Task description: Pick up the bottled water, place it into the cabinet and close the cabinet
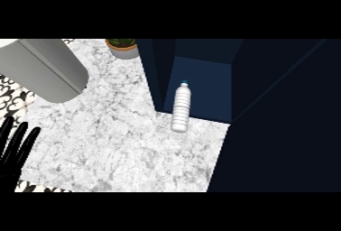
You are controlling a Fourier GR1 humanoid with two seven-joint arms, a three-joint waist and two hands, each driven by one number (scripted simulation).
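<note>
In the head view you see the bottled water at the mouth of the open cabinet. Its base end is over the marble counter and its blue cap is against the cabinet's dark interior. No hand touches it. Your left hand rests at the left edge, fingers straight and spread, holding nothing. The right hand doesn't show.

I am seeing bright, even light falling across the marble counter. The cabinet is showing very dark, its open inside only slightly lighter. The bottle is standing out pale against it.
</note>
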